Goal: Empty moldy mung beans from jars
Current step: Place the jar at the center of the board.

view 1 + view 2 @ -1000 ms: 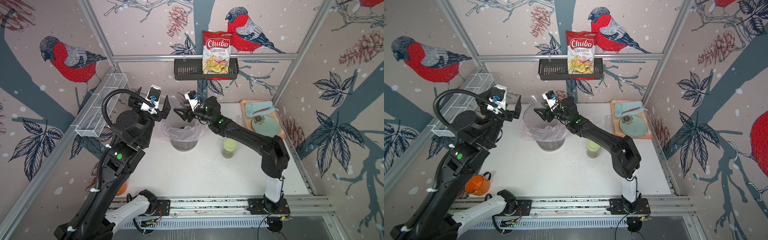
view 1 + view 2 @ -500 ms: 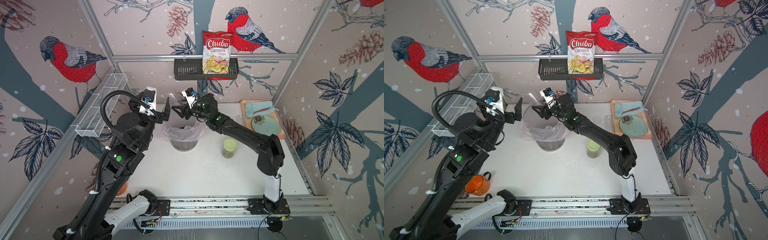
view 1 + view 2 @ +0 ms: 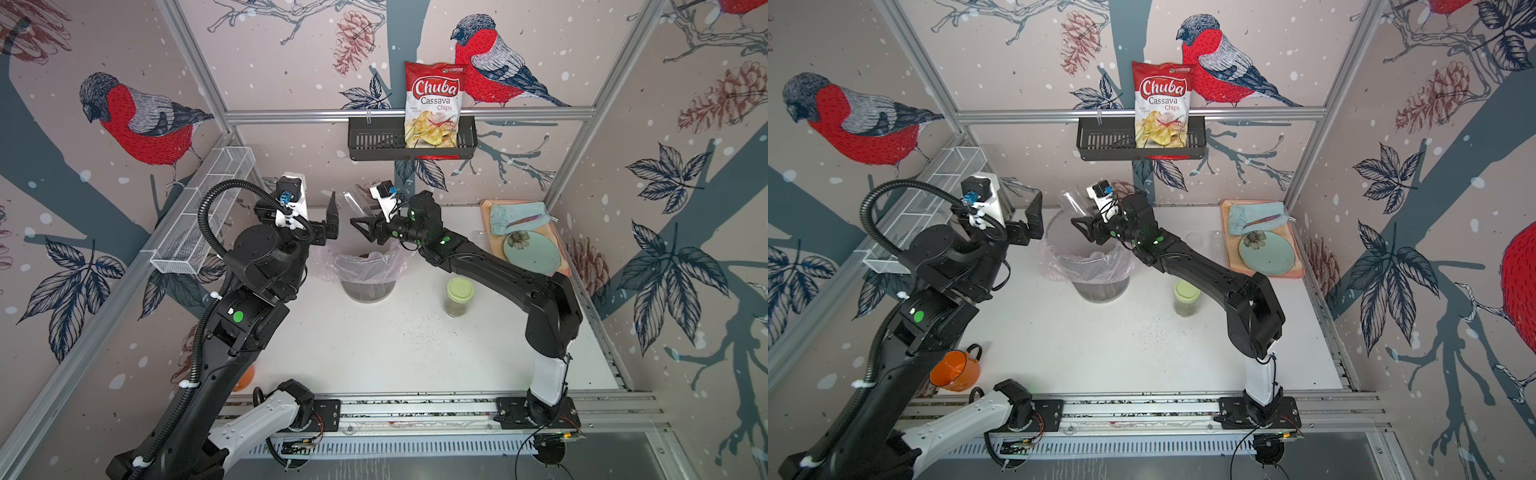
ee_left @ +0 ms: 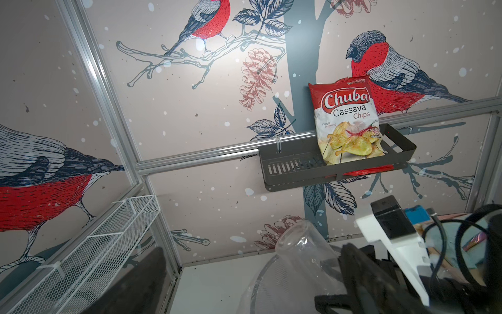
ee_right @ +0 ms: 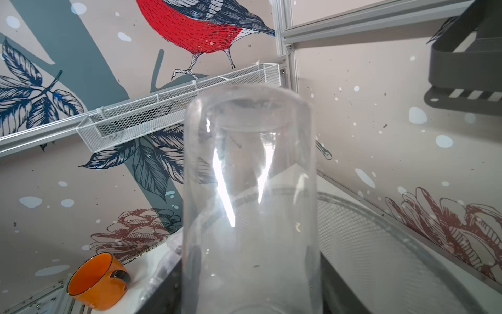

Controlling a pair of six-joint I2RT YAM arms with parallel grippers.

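Your right fingers (image 3: 368,228) are clamped on a clear jar (image 3: 352,200), gripping near its mouth. Its long axis is tilted: closed end up and toward the back-left corner, mouth down over the bag-lined bin (image 3: 368,291). The right wrist view looks straight through the glass. It reads empty, with no grains on the walls that I can make out. Your left fingers (image 3: 331,214) are spread wide, holding nothing, roughly level just beside the bin's rim on the side away from the right arm.

The mung beans (image 3: 456,306) that I can confirm are in the green-lid jar (image 3: 459,291). It stands upright on the worktop (image 3: 374,357), lid on, near the bin's front-right and not touching it. There's something dark in the bin's bottom, probably dumped beans, but I can't tell.

What the next move turns on: the green-lid jar sits below the right fingers and back toward that arm's base, close under its forearm, axis vertical. The right arm is nearer but occupied, and the left would have to reach across the front of the bin. My read: park the empty jar first, then grip the glass from the side with one arm while the other takes the lid. Watch that the forearm doesn't clip the lid on the way down.
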